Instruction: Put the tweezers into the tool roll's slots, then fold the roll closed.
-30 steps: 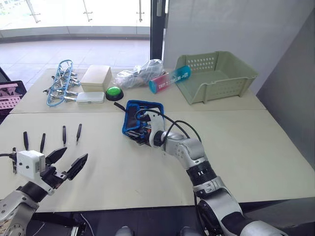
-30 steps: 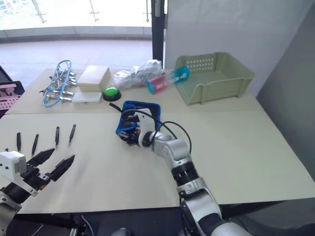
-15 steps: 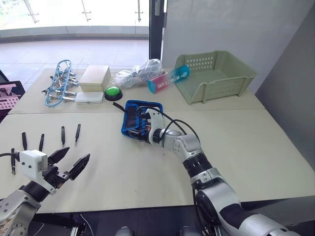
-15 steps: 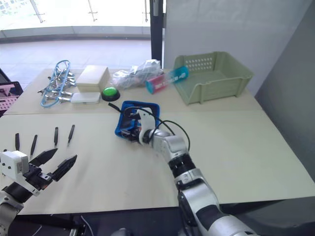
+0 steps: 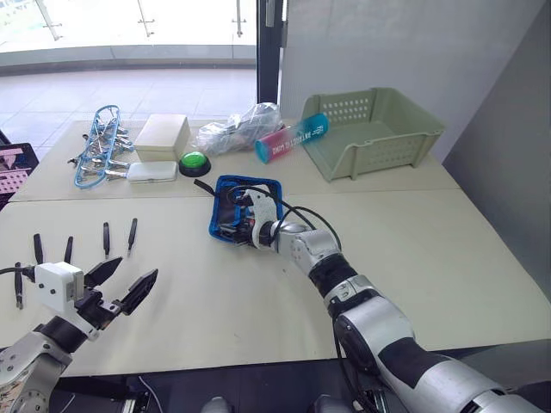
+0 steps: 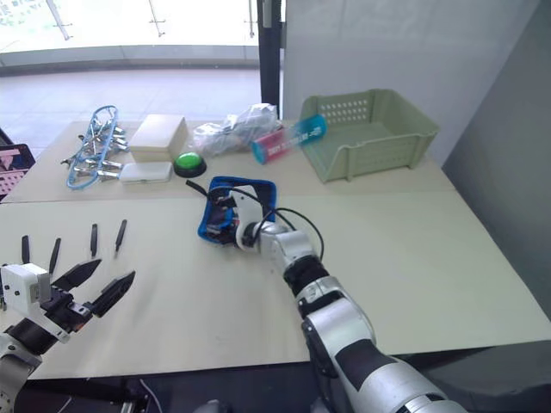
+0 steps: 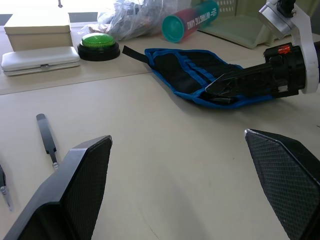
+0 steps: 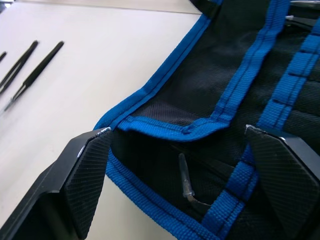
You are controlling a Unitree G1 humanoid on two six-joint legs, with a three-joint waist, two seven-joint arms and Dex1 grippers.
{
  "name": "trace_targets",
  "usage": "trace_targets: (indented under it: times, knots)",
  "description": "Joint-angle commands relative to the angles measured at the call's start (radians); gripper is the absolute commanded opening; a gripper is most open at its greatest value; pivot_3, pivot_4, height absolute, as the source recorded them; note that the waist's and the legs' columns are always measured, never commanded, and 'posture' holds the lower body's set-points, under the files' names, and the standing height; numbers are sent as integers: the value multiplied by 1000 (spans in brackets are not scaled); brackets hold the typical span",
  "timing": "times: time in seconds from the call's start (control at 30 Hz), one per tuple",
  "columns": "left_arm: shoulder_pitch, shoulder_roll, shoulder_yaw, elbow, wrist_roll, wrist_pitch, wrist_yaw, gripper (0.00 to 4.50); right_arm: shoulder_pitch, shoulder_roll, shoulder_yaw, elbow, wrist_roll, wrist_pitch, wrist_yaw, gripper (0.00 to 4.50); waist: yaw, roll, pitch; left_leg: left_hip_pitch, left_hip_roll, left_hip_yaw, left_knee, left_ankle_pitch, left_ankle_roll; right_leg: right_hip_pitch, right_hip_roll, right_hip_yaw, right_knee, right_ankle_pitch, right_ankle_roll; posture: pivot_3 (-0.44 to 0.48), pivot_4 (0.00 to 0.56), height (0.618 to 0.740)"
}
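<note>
Head stereo pair high over the table (image 5: 258,292); both wrist cameras low, sharing the tool roll (image 7: 200,75).

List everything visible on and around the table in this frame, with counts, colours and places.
tweezers: five clearly seen, black, in a row at the table's near left
tool roll: one, black with blue edging, mid-table
basket: one, green, far right
tube: one, pink and teal, lying against the basket
plastic bag: one, clear, far centre
button: one, green on a black base, behind the roll
box: one, beige, far left
case: one, white, in front of the box
silver tools: one bundle in a light-blue ring, far left
table: beige
left end effector: open, near the tweezers
right end effector: open, at the roll's edge
</note>
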Motion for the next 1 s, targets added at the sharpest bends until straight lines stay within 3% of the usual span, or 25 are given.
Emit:
trace_targets:
  times: [0.03,0.27,0.47,1.0]
  knots:
    - [-5,7,9,-20,-5,-13,-3,4500,-23,155,50,-113,-34,-21,38,4493,-1,0,0,0,0,0,0,0,0,0,0,0,0,0,0,0,150,716]
    - [-15,16,9,-12,-7,-3,-4,4500,102,25,269,-359,-198,-27,95,4493,1,0,0,0,0,0,0,0,0,-1,0,0,0,0,0,0,150,716]
    - [-39,33,6,3,-7,7,-7,4500,187,-99,393,-500,-411,-122,56,4493,6,0,0,-2,0,0,1,0,0,0,0,0,-1,0,0,0,150,716]
    - [-66,54,6,17,-4,22,-14,4500,212,-117,398,-346,-653,-195,-45,4493,-2,0,0,0,0,0,0,0,-1,0,0,0,0,0,0,0,150,716]
